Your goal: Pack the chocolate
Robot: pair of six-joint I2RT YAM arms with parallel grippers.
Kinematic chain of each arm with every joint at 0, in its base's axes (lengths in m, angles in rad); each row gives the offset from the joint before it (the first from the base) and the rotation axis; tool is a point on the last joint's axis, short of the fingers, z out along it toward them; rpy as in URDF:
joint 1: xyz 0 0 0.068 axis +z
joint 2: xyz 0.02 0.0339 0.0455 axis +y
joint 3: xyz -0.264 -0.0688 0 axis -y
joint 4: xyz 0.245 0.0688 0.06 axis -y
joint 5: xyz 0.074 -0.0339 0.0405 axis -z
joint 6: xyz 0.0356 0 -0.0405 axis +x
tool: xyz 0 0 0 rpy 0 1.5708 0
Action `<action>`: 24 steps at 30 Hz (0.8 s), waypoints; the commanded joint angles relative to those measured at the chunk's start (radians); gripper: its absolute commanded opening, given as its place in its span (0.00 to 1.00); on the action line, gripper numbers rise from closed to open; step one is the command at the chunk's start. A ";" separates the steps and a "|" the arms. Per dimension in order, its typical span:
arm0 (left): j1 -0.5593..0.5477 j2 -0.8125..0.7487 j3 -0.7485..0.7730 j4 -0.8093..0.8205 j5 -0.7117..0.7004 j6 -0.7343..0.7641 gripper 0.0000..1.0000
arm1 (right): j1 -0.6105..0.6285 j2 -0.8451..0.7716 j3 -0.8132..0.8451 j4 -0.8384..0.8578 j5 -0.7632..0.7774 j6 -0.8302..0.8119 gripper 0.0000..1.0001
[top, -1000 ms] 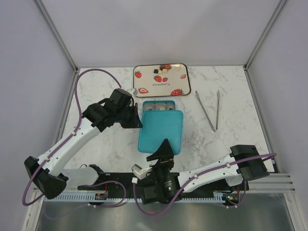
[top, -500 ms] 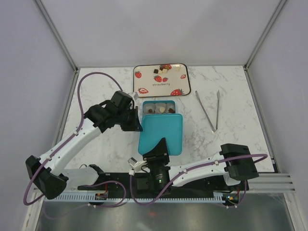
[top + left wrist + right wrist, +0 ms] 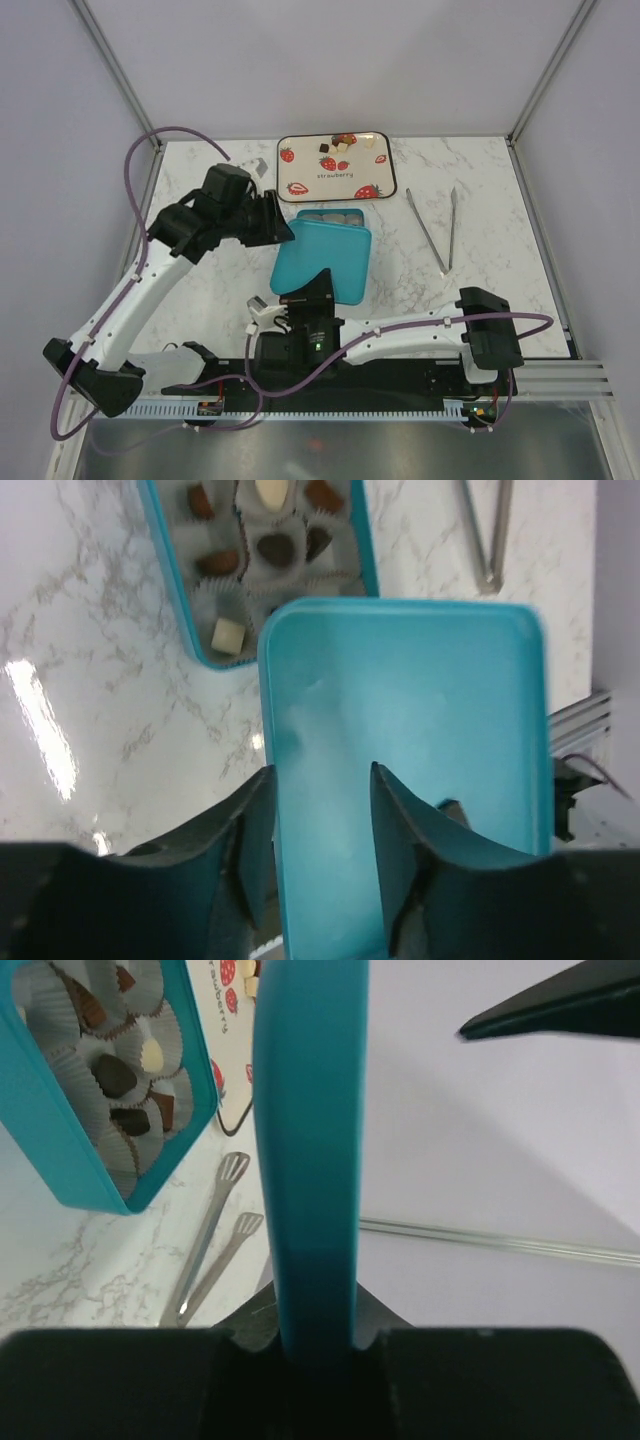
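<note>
Right jaws clamped on the teal lid, left jaws apart.

My right gripper pinches the lid edge-on. My left gripper hangs spread over its left edge; touching or not, I cannot tell. Chocolate sits in the box beyond the lid, with more on the strawberry tray.

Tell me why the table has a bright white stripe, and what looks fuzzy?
Left wrist view: the stripe is light glaring off the marble table, and the fingers of the left gripper look fuzzy, so near the lens. Right wrist view: the teal lid is blurred too. Top view: sharp, evenly lit.
</note>
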State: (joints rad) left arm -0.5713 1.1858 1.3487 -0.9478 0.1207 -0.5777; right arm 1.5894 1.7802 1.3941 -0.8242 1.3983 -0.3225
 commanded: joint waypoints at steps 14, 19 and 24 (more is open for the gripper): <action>0.427 0.032 0.313 0.116 0.177 0.055 0.68 | -0.806 -0.278 0.455 0.084 -1.529 0.501 0.00; 0.426 -0.003 0.115 0.310 0.423 0.053 0.69 | -1.176 -0.292 0.278 0.376 -2.073 0.805 0.00; 0.426 -0.058 -0.063 0.466 0.560 0.018 0.71 | -1.276 -0.277 0.086 0.716 -2.275 1.047 0.00</action>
State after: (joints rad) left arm -0.1474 1.1786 1.3293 -0.6338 0.5304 -0.5522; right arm 0.3321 1.4956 1.5482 -0.3882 -0.5526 0.4843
